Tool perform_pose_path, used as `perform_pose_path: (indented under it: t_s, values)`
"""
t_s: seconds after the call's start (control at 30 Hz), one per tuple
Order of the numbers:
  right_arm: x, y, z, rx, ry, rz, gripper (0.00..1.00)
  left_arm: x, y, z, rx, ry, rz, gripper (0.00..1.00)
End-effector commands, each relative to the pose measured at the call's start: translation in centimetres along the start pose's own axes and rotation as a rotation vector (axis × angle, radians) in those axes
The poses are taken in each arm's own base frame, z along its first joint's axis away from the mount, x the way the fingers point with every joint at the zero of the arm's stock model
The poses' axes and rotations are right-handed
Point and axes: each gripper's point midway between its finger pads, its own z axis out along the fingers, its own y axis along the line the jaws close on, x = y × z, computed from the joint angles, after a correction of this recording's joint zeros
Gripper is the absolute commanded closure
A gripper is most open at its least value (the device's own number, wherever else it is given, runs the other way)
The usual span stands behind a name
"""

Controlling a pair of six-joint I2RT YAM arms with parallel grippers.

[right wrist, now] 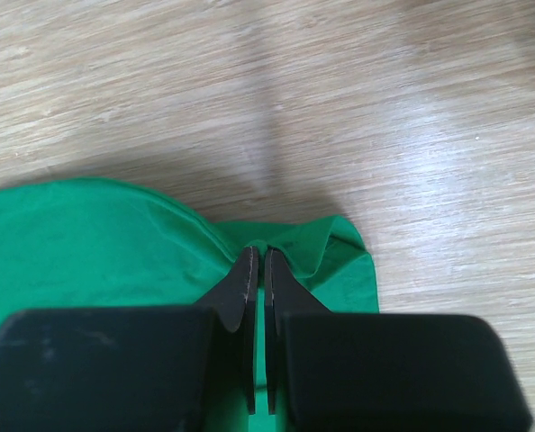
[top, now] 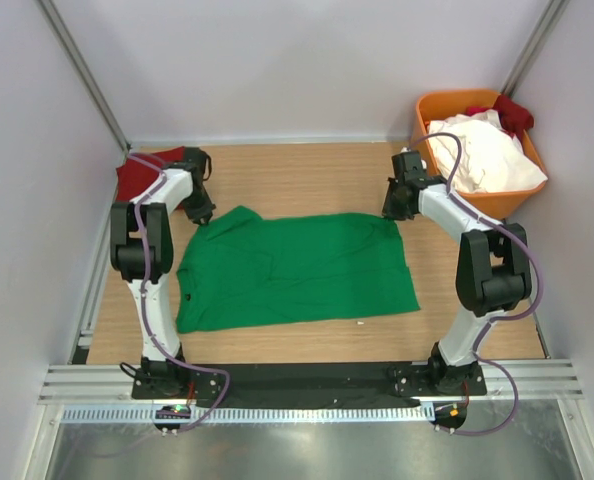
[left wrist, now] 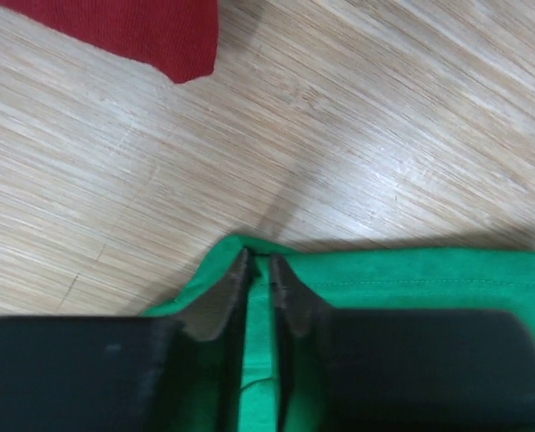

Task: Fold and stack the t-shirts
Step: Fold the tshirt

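Green t-shirt (top: 297, 268), soft, light and limp, lies spread on the table (top: 307, 170). The left gripper (left wrist: 258, 257) is still closing on one of its far-edge corners; the right gripper has its jaws clenched on the other, which looks like a sound hold.

Top cam sits high behind my arms, looks down on the whole table (top: 307, 170), far off. L wrist cam rides just behind my left gripper (left wrist: 258, 263), very close, looking down at the table. R wrist cam does the same over my right gripper (right wrist: 257, 256). All 3 see the green shirt (top: 297, 270).
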Motion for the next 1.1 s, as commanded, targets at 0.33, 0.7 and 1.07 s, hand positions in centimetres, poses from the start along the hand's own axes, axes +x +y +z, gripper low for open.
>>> perform_pose_path:
  t_s: [0.33, 0.7, 1.07]
  values:
    - [-0.5, 0.1, 0.4, -0.012, -0.026, -0.005, 0.99, -2.7, -0.4, -2.6, 0.037, -0.085, -0.018, 1.00]
    - [-0.9, 0.8, -0.5, -0.050, -0.027, 0.000, 0.99, -3.4, 0.6, -9.5, 0.088, -0.166, -0.012, 1.00]
    - [-0.4, 0.3, -2.1, -0.037, -0.021, 0.016, 0.99, 0.2, 3.4, -14.2, 0.118, -0.184, 0.025, 1.00]
